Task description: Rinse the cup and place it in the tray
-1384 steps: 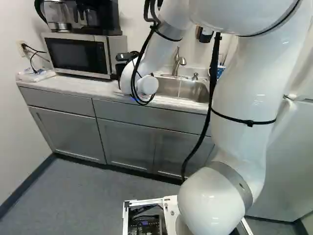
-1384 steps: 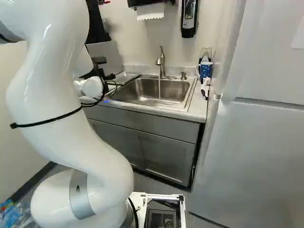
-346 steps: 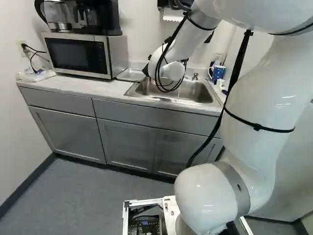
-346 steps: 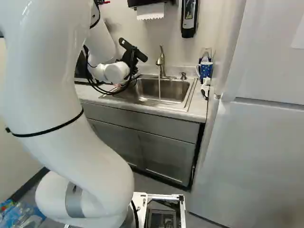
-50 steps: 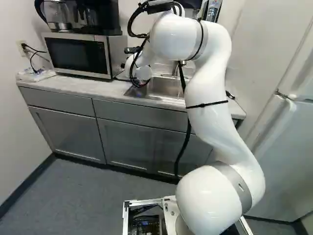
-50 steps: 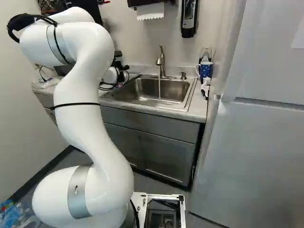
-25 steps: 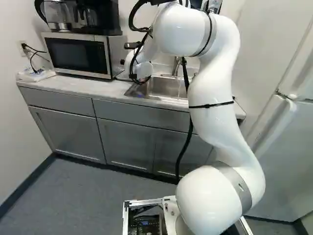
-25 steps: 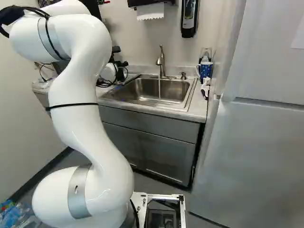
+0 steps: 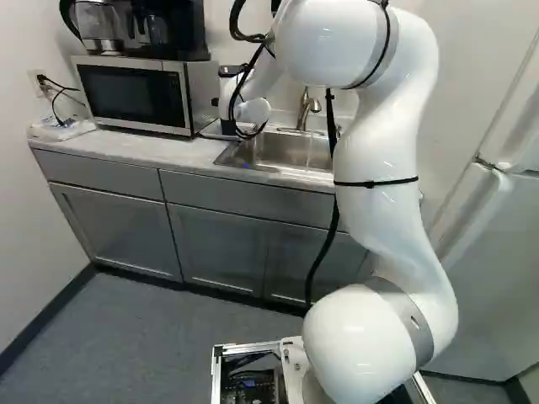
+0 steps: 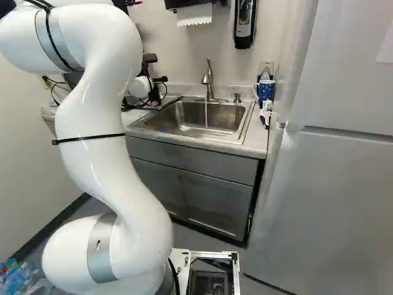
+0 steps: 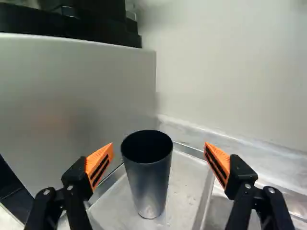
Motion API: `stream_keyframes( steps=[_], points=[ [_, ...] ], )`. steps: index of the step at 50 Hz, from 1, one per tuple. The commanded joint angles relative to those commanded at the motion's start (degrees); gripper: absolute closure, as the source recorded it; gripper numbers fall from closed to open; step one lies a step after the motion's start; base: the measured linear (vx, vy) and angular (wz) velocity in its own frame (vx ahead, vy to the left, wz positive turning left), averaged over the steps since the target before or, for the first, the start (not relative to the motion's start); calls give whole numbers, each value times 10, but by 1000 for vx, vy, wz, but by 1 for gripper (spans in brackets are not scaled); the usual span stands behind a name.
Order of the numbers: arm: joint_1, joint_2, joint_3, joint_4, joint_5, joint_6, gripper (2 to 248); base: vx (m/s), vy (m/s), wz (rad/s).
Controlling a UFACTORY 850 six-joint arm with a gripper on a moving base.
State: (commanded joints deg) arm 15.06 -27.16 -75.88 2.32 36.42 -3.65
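Jaws (image 10: 161, 79) wide apart, dark cup (image 11: 146, 179) upright in the metal tray (image 11: 184, 187), ahead of their gap, hard to make out in both base views, white arm's (image 9: 383, 160) upper bend cut off

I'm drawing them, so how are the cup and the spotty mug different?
The cup is dark and plain; the mug is blue with white spots. The cup shows no handle; the mug has one. The cup stands in the tray; the mug is beside the sink. Both are upright.
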Motion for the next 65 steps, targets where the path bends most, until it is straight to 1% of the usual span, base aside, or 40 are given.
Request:
stream_keyframes(
  steps=[38, 65],
  points=[
    [-21, 76, 46, 0, -57, 0, 3, 0, 0, 0],
    [-54, 131, 79, 0, -89, 0, 3, 0, 0, 0]
  ],
)
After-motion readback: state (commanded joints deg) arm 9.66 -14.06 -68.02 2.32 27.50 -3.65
